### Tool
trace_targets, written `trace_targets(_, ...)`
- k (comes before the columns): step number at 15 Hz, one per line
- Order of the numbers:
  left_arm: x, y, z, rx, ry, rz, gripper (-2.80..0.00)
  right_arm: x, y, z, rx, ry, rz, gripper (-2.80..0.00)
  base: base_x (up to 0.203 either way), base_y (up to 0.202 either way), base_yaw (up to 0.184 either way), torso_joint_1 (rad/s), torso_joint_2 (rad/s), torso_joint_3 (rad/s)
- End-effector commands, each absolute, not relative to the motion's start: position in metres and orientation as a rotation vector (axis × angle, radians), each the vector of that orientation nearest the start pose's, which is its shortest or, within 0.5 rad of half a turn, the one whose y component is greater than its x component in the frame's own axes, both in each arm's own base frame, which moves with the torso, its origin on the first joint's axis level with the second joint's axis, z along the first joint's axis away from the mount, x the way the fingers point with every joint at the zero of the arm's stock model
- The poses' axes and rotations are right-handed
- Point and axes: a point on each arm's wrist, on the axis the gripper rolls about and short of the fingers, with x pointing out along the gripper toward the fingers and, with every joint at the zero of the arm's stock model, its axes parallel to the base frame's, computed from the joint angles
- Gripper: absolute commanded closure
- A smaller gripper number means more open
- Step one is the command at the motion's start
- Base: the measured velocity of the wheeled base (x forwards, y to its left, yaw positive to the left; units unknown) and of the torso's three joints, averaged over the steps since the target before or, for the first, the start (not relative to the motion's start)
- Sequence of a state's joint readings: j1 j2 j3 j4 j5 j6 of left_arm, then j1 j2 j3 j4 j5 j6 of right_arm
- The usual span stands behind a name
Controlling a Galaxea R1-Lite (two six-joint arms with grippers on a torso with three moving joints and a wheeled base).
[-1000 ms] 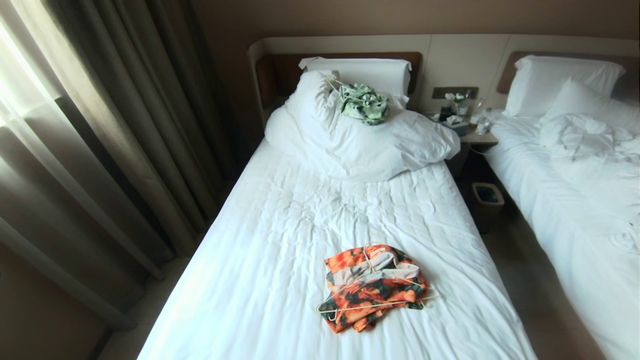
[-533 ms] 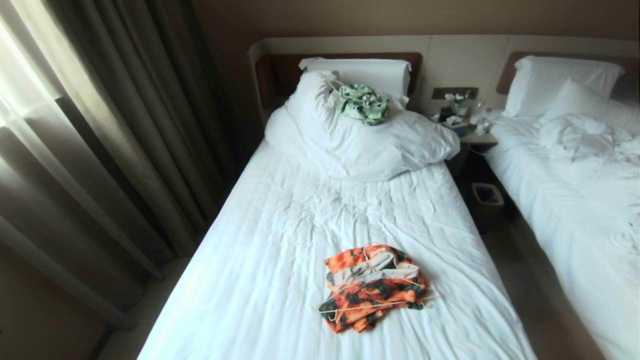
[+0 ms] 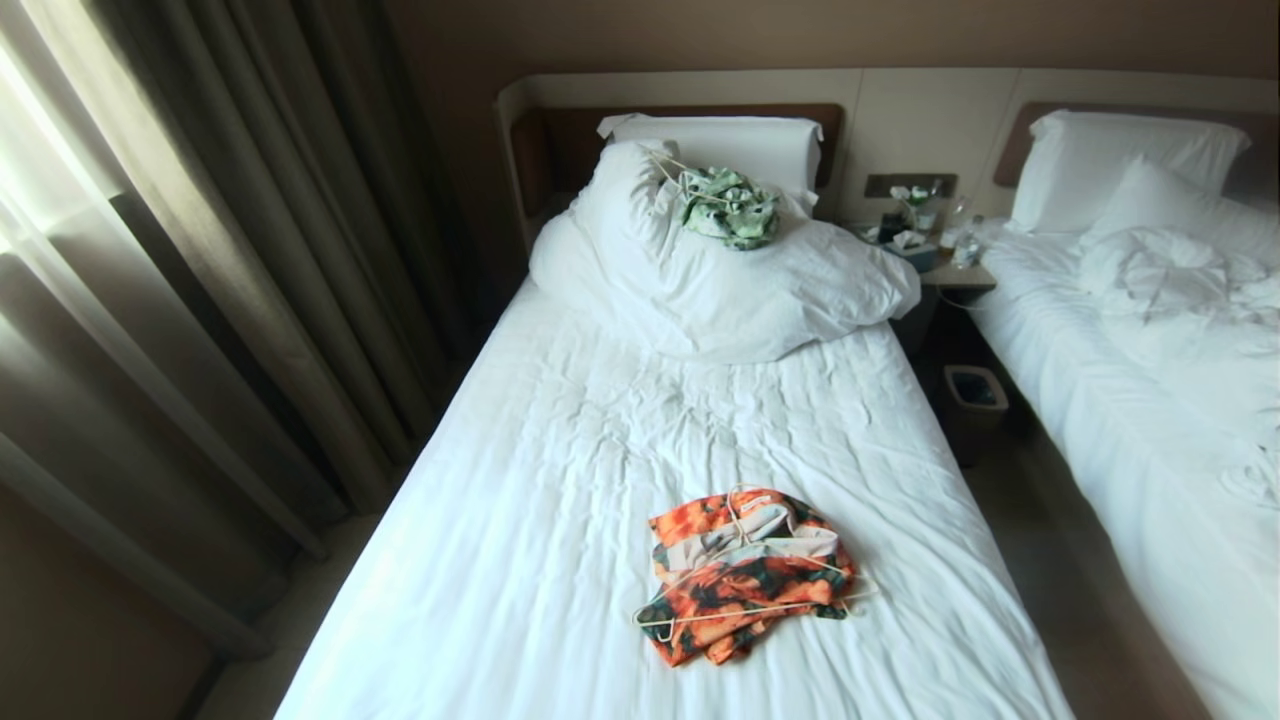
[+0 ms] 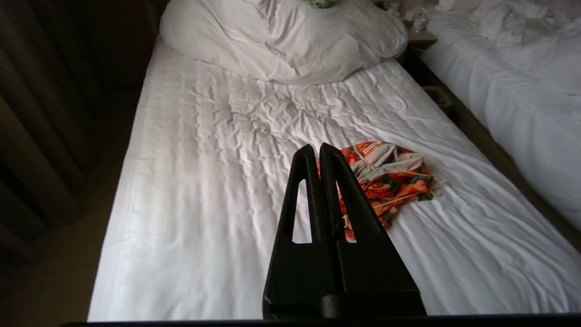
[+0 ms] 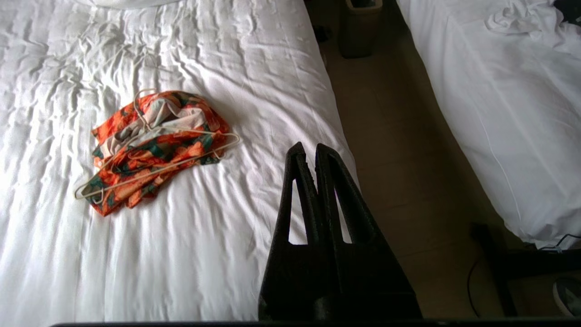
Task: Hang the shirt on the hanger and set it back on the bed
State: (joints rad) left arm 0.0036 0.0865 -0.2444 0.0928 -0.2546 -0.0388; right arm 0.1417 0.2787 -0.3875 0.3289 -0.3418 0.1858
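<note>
The orange-flowered shirt lies crumpled on the near part of the bed. The cream wire hanger rests on top of it, hook toward the pillows. Both show again in the wrist views: shirt, hanger. My left gripper is shut and empty, held high above the sheet, short of the shirt. My right gripper is also shut and empty, high over the bed's right edge, off to the shirt's side. Neither arm appears in the head view.
A bunched duvet with a green-and-white garment on it lies near the headboard. Curtains hang on the left. A nightstand, a bin and a second bed stand on the right, across a floor aisle.
</note>
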Motion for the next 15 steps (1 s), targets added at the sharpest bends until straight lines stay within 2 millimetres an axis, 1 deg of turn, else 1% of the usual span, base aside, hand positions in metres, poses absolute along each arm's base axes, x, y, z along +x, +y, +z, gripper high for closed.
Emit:
trace_targets(1,-0.037,-0.004,0.109,0.082,-0.073,-0.186,0.00,-0.020,-0.010,0.141,0.128,0.240,-0.243,0.00,0.000,0.000,0.000,0.000,0.00,0.000)
trace_targets(3,-0.029,-0.002,0.092,0.125,-0.053,-0.098,0.00,-0.025,-0.008,0.143,0.127,0.188,-0.281,0.00,0.000,0.000,0.000,0.000,0.00,0.000)
trace_targets(5,-0.024,-0.001,0.083,0.135,-0.058,-0.052,0.00,-0.033,-0.005,0.141,0.073,0.137,-0.273,0.00,0.000,0.000,0.000,0.000,0.00,0.000)
trace_targets(6,-0.023,-0.001,0.078,0.143,-0.033,-0.041,0.00,-0.034,-0.005,0.140,0.081,0.125,-0.251,0.00,0.000,0.000,0.000,0.000,0.00,0.000)
trace_targets(7,-0.023,-0.001,0.075,0.146,0.007,-0.043,0.00,-0.036,-0.004,0.135,0.086,0.118,-0.198,0.00,0.000,0.000,0.000,0.000,0.00,0.000)
trace_targets(8,-0.024,-0.001,0.075,0.147,0.020,-0.045,0.00,-0.038,-0.003,0.126,0.078,0.110,-0.130,0.00,0.000,0.000,0.000,0.000,0.00,0.000)
trace_targets(9,-0.024,-0.001,0.075,0.144,0.020,-0.045,0.00,-0.041,-0.002,0.115,0.061,0.099,-0.097,0.00,0.000,0.000,0.000,0.000,0.00,0.000)
trace_targets(10,-0.024,-0.001,0.075,0.142,0.018,-0.044,0.00,-0.040,-0.002,0.099,0.018,0.105,-0.082,0.00,0.000,0.000,0.000,0.000,0.00,0.000)
trace_targets(11,-0.024,-0.001,0.075,0.139,0.018,-0.044,0.00,-0.036,-0.001,0.086,-0.009,0.121,-0.078,0.00,0.000,0.000,0.000,0.000,0.00,0.000)
trace_targets(13,-0.024,-0.001,0.075,0.135,0.019,-0.044,0.00,-0.029,-0.001,0.085,0.028,0.018,-0.073,0.00,0.000,0.000,0.000,0.000,0.00,0.000)
trace_targets(15,-0.024,-0.001,0.075,0.136,0.019,-0.044,0.00,-0.027,-0.001,0.085,-0.029,-0.010,-0.056,0.00,0.000,0.000,0.000,0.000,0.00,0.000)
